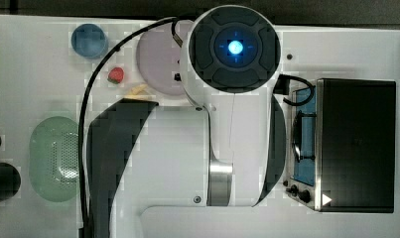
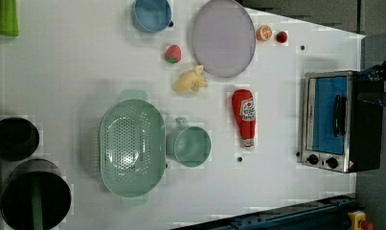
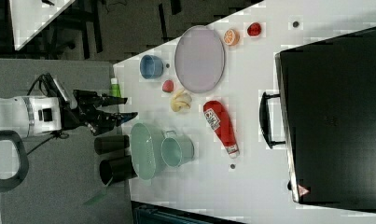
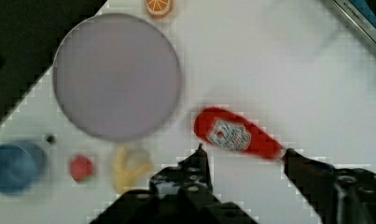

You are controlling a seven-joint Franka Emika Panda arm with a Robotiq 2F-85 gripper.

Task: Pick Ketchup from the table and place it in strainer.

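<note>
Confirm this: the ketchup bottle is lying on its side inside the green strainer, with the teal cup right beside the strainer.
Not quite. The ketchup bottle lies on its side on the white table, not inside the green strainer, whose perforated bottom is bare. The teal cup does sit right beside the strainer, between it and the bottle. The left view shows this.
</note>
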